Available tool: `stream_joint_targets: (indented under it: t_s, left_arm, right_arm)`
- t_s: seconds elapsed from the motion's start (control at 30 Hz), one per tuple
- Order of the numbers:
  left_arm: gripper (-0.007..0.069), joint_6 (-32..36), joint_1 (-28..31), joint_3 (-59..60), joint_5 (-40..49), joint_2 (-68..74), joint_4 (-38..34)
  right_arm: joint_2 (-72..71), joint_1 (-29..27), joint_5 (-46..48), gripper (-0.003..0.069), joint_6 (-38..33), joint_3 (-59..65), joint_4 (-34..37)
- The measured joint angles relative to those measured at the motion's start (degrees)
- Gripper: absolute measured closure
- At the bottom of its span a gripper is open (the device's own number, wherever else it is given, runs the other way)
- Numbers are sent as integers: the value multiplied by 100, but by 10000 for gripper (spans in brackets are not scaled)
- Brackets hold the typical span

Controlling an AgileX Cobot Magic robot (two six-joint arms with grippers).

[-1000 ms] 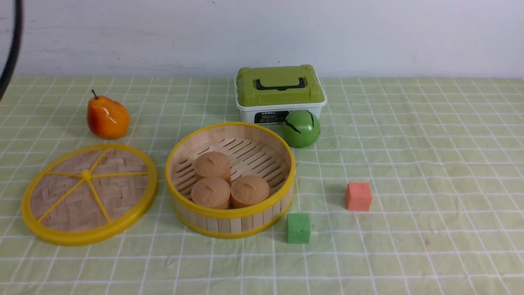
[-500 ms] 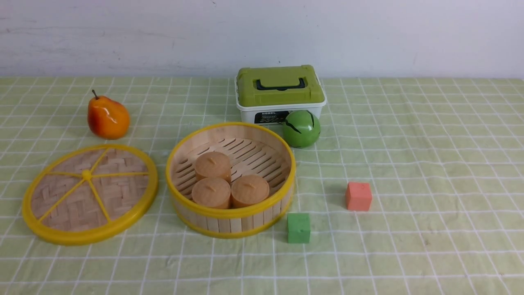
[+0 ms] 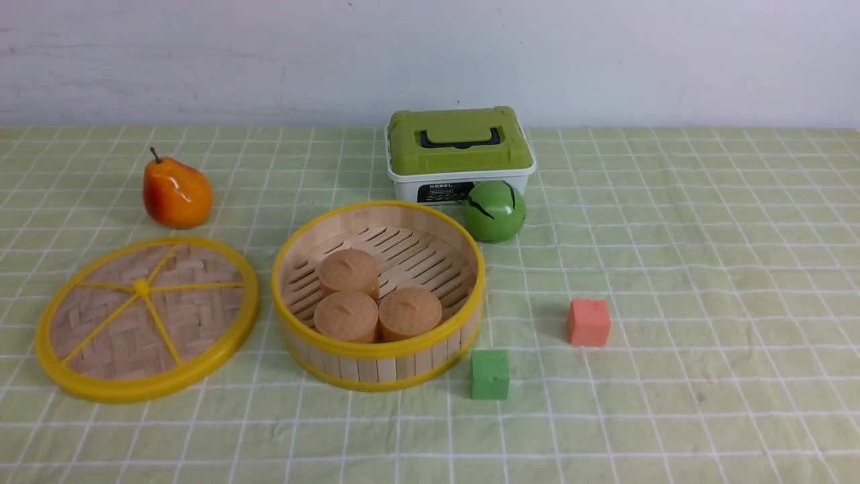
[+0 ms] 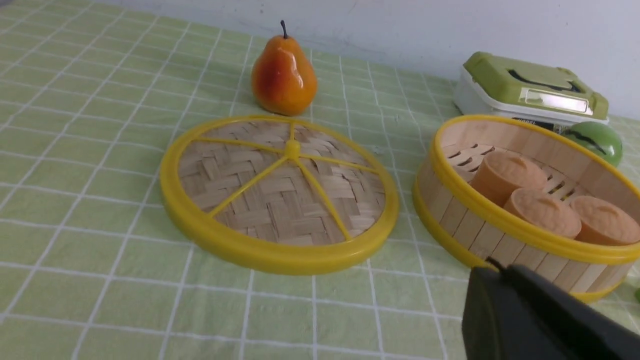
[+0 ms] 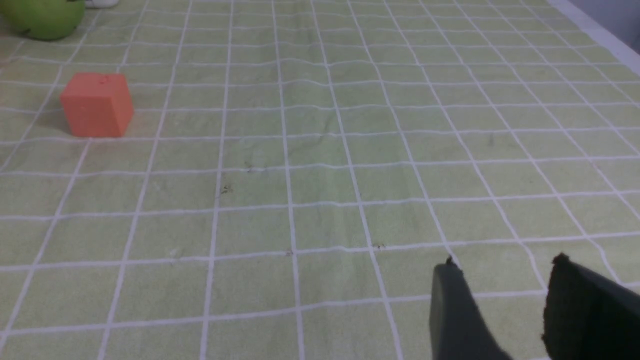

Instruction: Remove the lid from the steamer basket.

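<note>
round yellow-rimmed woven bamboo lid (image 3: 201,316) lies at nine o'clock of round yellow-rimmed slatted wooden steamer basket (image 3: 376,370); left gripper (image 4: 495,265) pinched together, right gripper (image 5: 505,260) spread.

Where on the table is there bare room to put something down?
Widest bare patch: right of the red cube, out to the cloth's right side. Another lies in front of the steamer basket and lid, along the near edge. It is crowded where the green ball sits between the basket and the white box.

Checked green cloth (image 3: 705,403), perhaps over a table, beneath lid (image 3: 201,323) and basket (image 3: 396,346).
</note>
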Motion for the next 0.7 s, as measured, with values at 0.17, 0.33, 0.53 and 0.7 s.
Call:
stream_joint_targets:
  t_s: [0.17, 0.33, 0.53, 0.7]
  left_arm:
    - [637, 25, -187, 352, 245, -94, 39]
    - [637, 294, -458, 941, 292, -94, 108]
    - [637, 560, -679, 961, 189, -94, 113]
    - [637, 472, -486, 961, 189, -94, 150]
  right_arm:
    - [0, 0, 0, 418, 0, 0, 0]
    - [0, 0, 0, 418, 0, 0, 0]
    - [0, 0, 0, 418, 0, 0, 0]
    - [0, 0, 0, 418, 0, 0, 0]
